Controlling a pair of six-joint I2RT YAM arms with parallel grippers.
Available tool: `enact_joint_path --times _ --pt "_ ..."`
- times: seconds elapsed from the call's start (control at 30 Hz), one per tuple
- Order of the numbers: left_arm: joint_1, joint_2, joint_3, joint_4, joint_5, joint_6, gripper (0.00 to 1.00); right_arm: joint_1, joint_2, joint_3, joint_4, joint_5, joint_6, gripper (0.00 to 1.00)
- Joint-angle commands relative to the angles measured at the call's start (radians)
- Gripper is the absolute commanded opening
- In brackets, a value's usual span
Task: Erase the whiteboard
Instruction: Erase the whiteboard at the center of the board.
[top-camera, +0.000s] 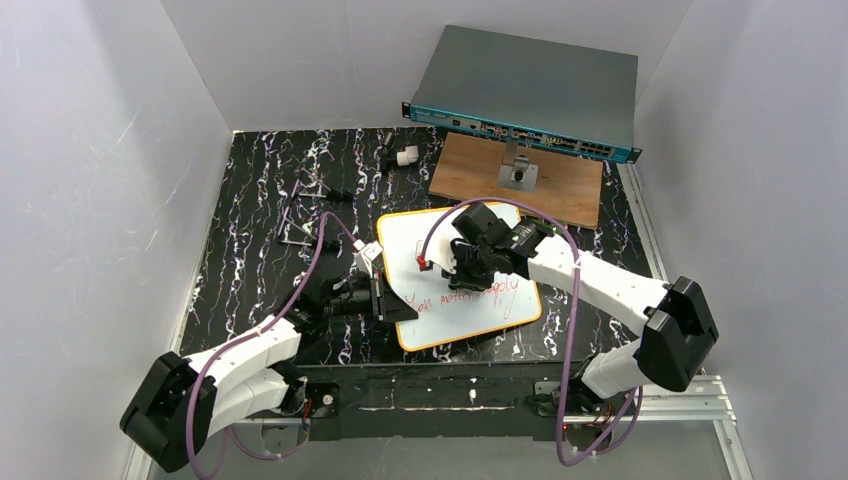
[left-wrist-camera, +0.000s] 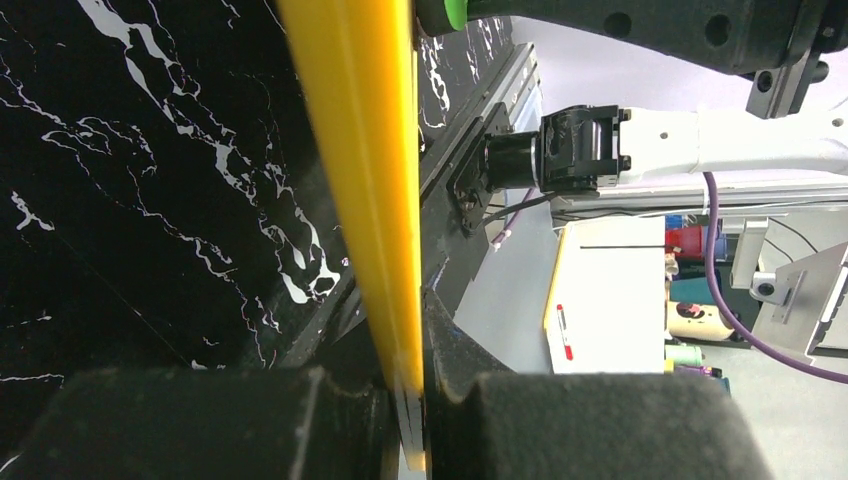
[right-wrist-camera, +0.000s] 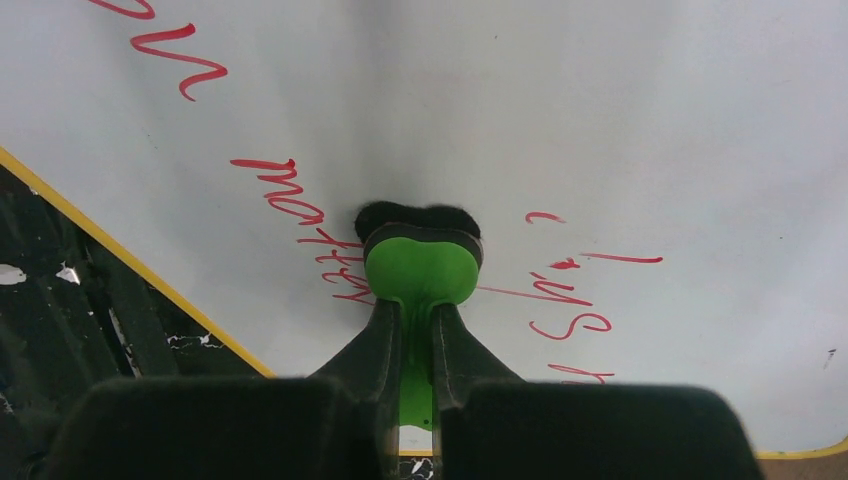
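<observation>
Top external: whiteboard (top-camera: 470, 322) held up above black marbled table (top-camera: 260, 230), just in front of brown wooden board (top-camera: 565, 190). Red writing (top-camera: 500, 291) across near half. Left wrist: left gripper (left-wrist-camera: 405, 392) pinching yellow rim (left-wrist-camera: 360, 150) at board's left edge. Right wrist: right gripper (right-wrist-camera: 418, 320), 2 fingers clamped on green eraser (right-wrist-camera: 420, 265), black pad pressed to white surface among red words.

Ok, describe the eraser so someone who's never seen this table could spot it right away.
Held up above the black marbled table is a whiteboard with a yellow rim, red handwriting across it. Pressed to that writing, clamped in the jaws of the right gripper, is the eraser: a small green body on a black pad, the only green thing on the board.
</observation>
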Motion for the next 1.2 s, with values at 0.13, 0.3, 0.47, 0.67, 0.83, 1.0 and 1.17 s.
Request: enact_joint_path --times 0.13,0.3,0.47,0.67,0.83,1.0,1.17 --pt "-0.017 -0.033 0.030 0.100 0.076 0.106 0.00 0.018 0.115 0.138 0.051 0.125 0.107 0.01" --pt "-0.017 -0.050 0.023 0.091 0.071 0.104 0.00 -0.038 0.134 0.147 0.066 0.200 0.134 0.01" --pt "-0.018 -0.064 0.023 0.079 0.070 0.111 0.00 -0.061 0.063 0.053 0.006 0.029 0.041 0.01" --pt "-0.018 -0.039 0.027 0.098 0.078 0.109 0.00 -0.005 0.031 -0.003 -0.078 -0.133 -0.046 0.01" --pt "-0.018 -0.037 0.024 0.101 0.077 0.106 0.00 0.019 0.079 0.087 -0.062 -0.090 0.008 0.01" --pt "-0.017 -0.042 0.019 0.101 0.078 0.101 0.00 -0.009 0.093 0.158 -0.048 -0.005 0.050 0.01" --pt "-0.018 -0.040 0.012 0.115 0.080 0.094 0.00 -0.065 0.081 0.126 0.024 0.100 0.081 0.01"
